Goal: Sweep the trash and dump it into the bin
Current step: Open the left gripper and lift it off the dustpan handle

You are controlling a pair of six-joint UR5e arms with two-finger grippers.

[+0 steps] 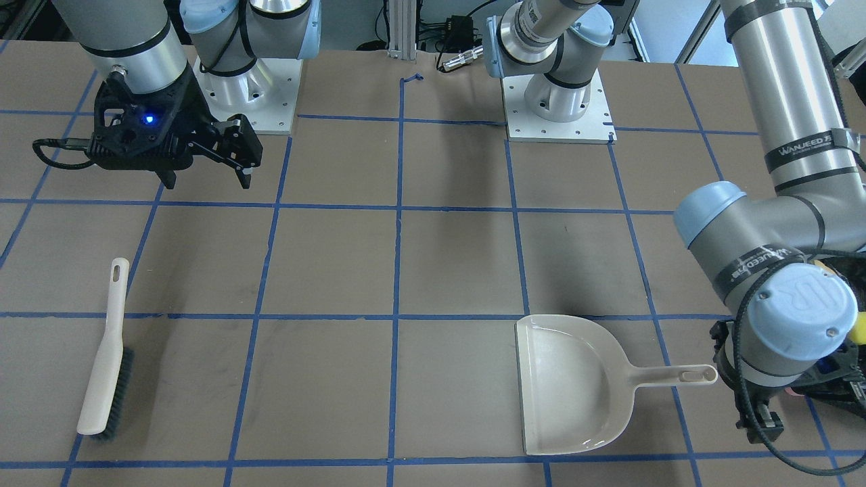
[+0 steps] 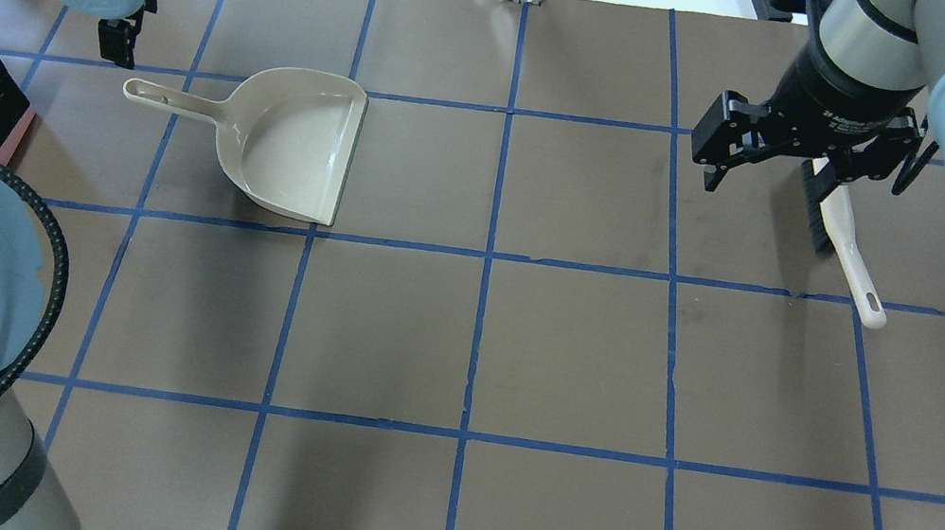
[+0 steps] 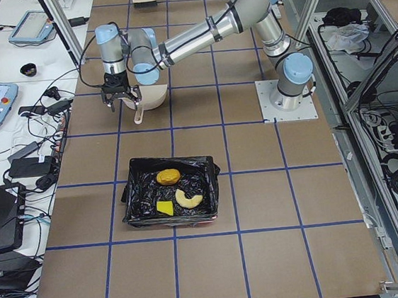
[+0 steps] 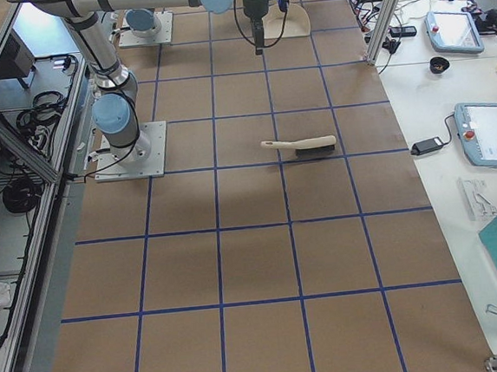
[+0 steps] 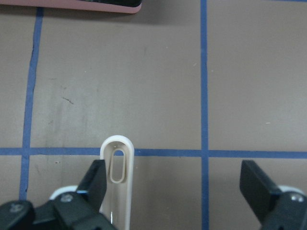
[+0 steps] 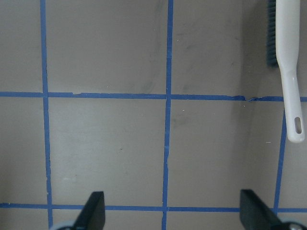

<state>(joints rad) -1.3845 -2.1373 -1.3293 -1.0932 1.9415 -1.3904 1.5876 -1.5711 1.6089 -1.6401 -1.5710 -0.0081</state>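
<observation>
Fingers (image 5: pixel 98 179) of the left tool (image 5: pixel 175 187) loom at the bottom of its wrist view, spread wide. Just inside one of them shows the loop end of the dustpan (image 2: pixel 300 145) handle, lower down on the desk (image 1: pixel 325 257). The tool is not closed on it. One dustpan out there, beige, lying flat, mouth facing the middle of the desk, handle aimed at the left arm's side.

Over to the right tool (image 1: pixel 206 176), the second of two: also open, jaws well apart, hanging above the blue tape grid and gripping nothing. One brush (image 1: pixel 105 358) lies on the desk near it, white handle pointing toward the robot, dark bristles along one edge. In the right wrist view the brush runs down the side of the picture, clear of both fingers.

Now the bin (image 3: pixel 170 195): one tub with a black bag lining, a pink edge showing in the overhead view. It sits on the desk at the robot's far left, beyond the dustpan handle.

And the trash count: three pieces, all three inside the bin on the black liner. The brown lump (image 3: pixel 168 176) lies on the side nearer the dustpan. The tan crescent (image 3: pixel 189 200) and yellow scrap (image 3: pixel 165 208) lie side by side on the other side.
</observation>
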